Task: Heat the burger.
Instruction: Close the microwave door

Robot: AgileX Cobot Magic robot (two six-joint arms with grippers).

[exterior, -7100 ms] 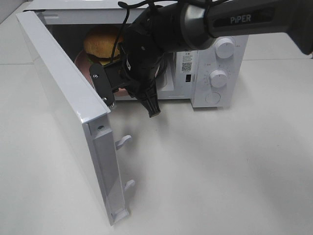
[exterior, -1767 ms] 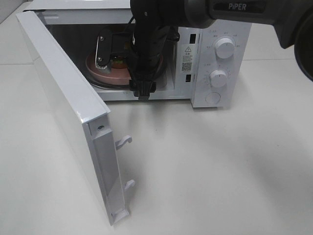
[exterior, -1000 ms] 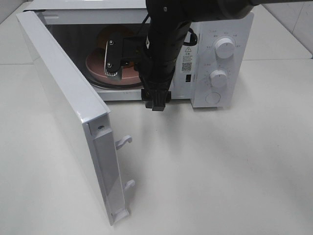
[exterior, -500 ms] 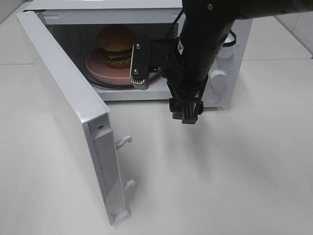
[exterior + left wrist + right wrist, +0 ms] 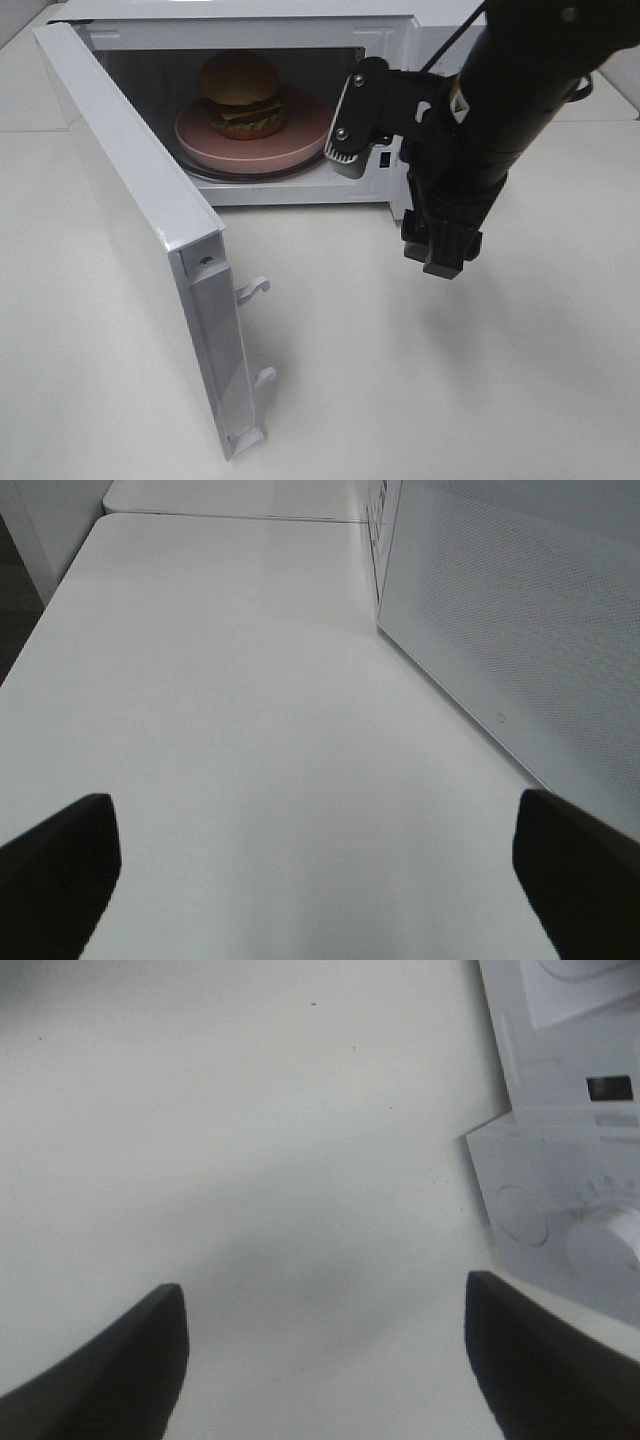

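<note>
1. The small round burger with a domed tan bun top [image 5: 240, 95] sits inside the cavity of the white box-shaped microwave oven [image 5: 250, 18].
2. The burger rests on a flat round pinkish plate [image 5: 300, 135], toward the plate's back-left part, and is narrower than it.
3. The microwave's white hinged door [image 5: 130, 200] stands wide open, swung out to the left of the exterior view, with 2 white latch hooks [image 5: 255, 288] jutting from its free edge.
4. The right gripper [image 5: 392, 205] hangs outside the oven, in front of its control side, clear of the plate and the burger.
5. Its 2 fingers are spread wide with nothing between them: one finger [image 5: 345, 125] points toward the cavity opening and the other is lower, above the white table [image 5: 400, 380].
6. In the right wrist view the right gripper [image 5: 325, 1360] shows bare table between its dark fingertips, and a white round knob [image 5: 610, 1245] of the control panel lies off to one side.
7. The left gripper [image 5: 320, 880] is spread fully, empty, over bare table.
8. A white panel with a fine dotted pattern [image 5: 530, 610] stands beside it; I cannot tell which face of the oven that is.
</note>
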